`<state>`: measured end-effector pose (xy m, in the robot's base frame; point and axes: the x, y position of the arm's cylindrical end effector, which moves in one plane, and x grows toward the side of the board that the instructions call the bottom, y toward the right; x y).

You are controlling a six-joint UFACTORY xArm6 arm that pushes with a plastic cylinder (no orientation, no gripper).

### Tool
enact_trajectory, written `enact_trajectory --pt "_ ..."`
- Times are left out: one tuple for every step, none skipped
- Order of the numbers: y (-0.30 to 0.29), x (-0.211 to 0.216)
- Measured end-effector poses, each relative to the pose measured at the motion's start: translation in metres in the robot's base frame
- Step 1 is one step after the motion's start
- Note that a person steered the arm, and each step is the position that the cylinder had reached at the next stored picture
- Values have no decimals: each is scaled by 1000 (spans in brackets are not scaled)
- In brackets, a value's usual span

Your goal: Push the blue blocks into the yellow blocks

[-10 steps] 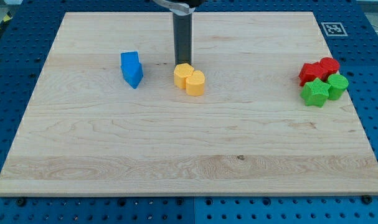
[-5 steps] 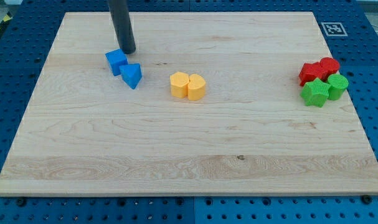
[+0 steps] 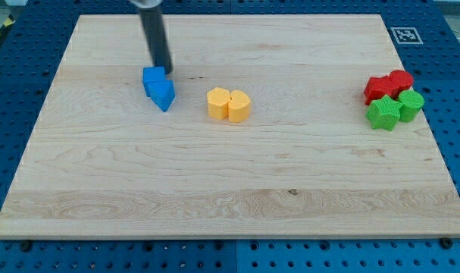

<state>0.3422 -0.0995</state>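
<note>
Two blue blocks sit together at the board's upper left: a blue cube-like block [image 3: 152, 77] and a blue triangular block [image 3: 163, 94] touching it on its lower right. My tip [image 3: 163, 70] stands just above and right of the blue cube, at its top edge. Two yellow blocks [image 3: 229, 105] sit side by side, touching, to the right of the blue pair with a gap between the two pairs.
Two red blocks [image 3: 389, 84] and two green blocks [image 3: 395, 109] are clustered near the right edge of the wooden board [image 3: 230, 189]. A fiducial marker [image 3: 405, 34] lies off the board's top right corner.
My tip went from the yellow blocks left to the blue pair, then slightly right. The blue cube moved left, then back right against the triangular block. The yellow blocks shifted slightly down.
</note>
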Motion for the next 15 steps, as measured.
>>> enact_trajectory --pt "-12 -2" --pt "-75 -1" --pt "-115 23" --pt "-90 34" --pt "-43 33" --pt "25 32" --pt "75 32" --pt "41 32" --pt "-48 32" --pt "-101 42" --pt "-85 83" --pt "-38 103" --pt "-9 93" --pt "-4 66" --pt "-3 52"
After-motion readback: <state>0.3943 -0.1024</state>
